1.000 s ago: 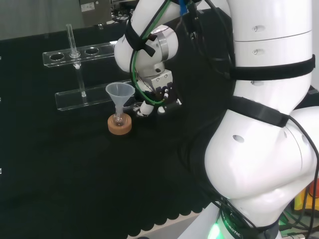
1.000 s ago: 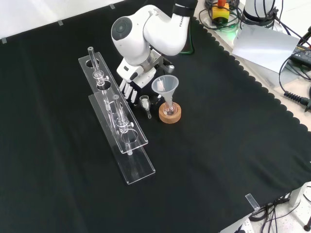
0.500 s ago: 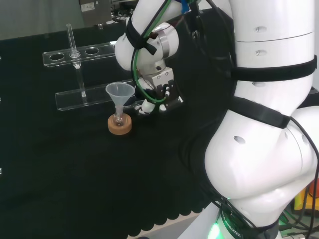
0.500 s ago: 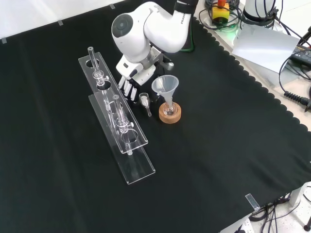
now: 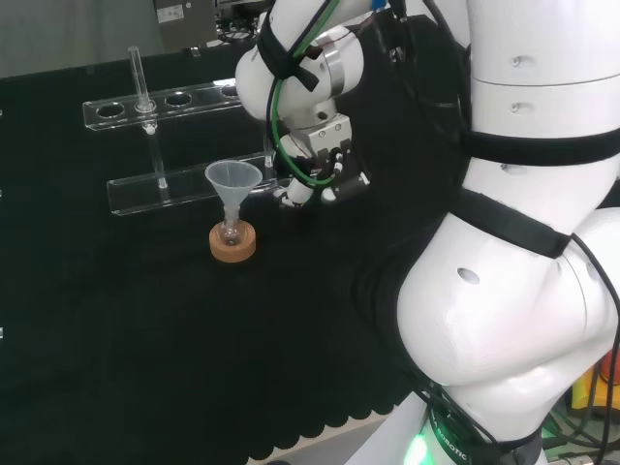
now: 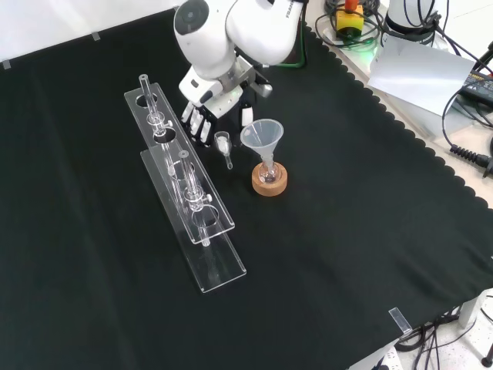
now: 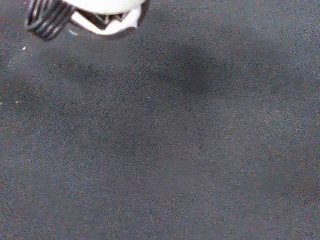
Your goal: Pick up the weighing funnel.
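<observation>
One small clear piece, the weighing funnel (image 6: 223, 143), sits just left of the funnel's (image 6: 262, 136) mouth in the front view, cup up, stem slanting down.

- The hand (image 6: 218, 100) is above and left of the funnel in that view. Its fingers (image 6: 197, 123) and thumb close on the cup from either side. It reads as a pinch, though the contact points are too small to confirm.
- The piece looks lifted off the black cloth (image 6: 347, 231). That is my judgement from the gap under the stem.
- Step in hand: the lift. Take it straight up and keep the wrist level, so the cup stays mouth up and the stem does not swing.
- The lane is tight. The funnel's rim is close on one side and a clear rack (image 6: 202, 231) stands left of the funnel on the other. Drift toward neither until you are above the rim.
- Do not regrip in the air; clear ware like this probably slips easily.

Containers:
- The funnel stands in a small flask (image 6: 268, 174) on a cork ring (image 6: 269, 185). The cone looks empty, and the flask's contents cannot be told.
- The clear rack (image 6: 146, 108), left of the funnel, holds two tall glass pieces with side arms. They look empty.
- No contents can be made out in the weighing funnel.
</observation>
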